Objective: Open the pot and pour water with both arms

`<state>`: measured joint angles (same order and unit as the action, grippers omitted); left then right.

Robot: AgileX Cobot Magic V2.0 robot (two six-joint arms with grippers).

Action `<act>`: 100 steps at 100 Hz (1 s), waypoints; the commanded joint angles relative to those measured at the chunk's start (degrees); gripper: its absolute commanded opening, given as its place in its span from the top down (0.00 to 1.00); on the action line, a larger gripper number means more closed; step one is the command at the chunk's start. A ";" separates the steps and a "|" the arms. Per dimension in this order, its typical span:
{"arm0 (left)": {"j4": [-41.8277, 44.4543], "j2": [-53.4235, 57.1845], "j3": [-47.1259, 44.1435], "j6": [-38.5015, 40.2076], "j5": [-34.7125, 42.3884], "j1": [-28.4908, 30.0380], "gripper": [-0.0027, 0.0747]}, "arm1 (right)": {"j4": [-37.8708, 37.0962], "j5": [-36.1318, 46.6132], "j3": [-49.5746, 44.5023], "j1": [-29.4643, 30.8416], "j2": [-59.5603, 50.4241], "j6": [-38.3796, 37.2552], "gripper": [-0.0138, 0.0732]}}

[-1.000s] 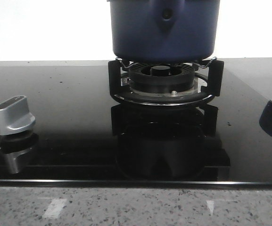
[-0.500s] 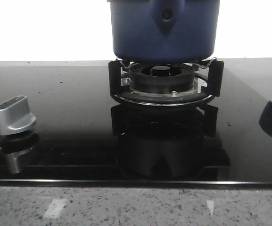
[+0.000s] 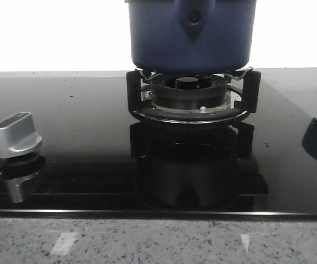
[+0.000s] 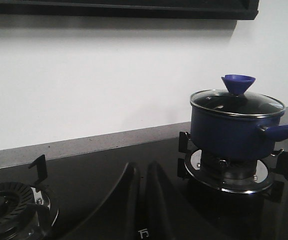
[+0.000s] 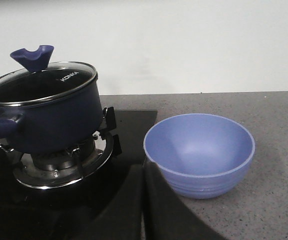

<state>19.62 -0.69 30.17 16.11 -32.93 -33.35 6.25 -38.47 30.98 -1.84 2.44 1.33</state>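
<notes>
Left gripper (image 4: 139,200) at lower centre of its wrist view, fingers pressed together, holding nothing, above the black glass hob (image 3: 81,121). Right gripper (image 5: 143,205) likewise closed and empty at the hob's edge. Dark-blue pot (image 3: 191,36) at upper centre of the front view, seated on the burner stand (image 3: 191,102), glass lid (image 5: 39,82) still on, blue knob (image 5: 33,57) on top; "KONKA" printed on the lid. Silver control knob (image 3: 15,135) at left. Light-blue bowl (image 5: 199,152) right of the pot on the grey speckled worktop (image 3: 158,242); probably empty. White wall behind.
</notes>
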 commanded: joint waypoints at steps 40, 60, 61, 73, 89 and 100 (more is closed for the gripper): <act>0.40 -0.83 1.27 0.16 3.73 0.15 0.99 | -0.37 4.61 1.17 -0.16 0.74 0.68 0.92; 3.65 -0.83 -1.16 0.16 7.46 0.15 0.99 | -0.37 4.61 1.17 -0.16 0.74 0.68 0.92; 4.05 -0.83 -1.90 0.16 7.92 0.15 0.99 | -0.37 4.61 1.17 -0.16 0.74 0.68 0.92; 6.50 -0.95 -10.87 0.16 19.76 0.80 0.99 | -0.37 4.61 1.17 -0.16 0.74 0.68 0.92; -0.20 -1.04 -22.93 0.16 34.09 4.34 0.99 | -0.37 4.61 1.17 -0.16 0.74 0.68 0.92; -8.26 -1.04 -27.65 -1.14 35.53 8.21 0.99 | -0.37 4.61 1.17 -0.16 0.74 0.68 0.92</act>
<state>17.96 -0.69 4.04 16.09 -4.31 -27.67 6.25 -38.47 30.98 -1.84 2.44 1.43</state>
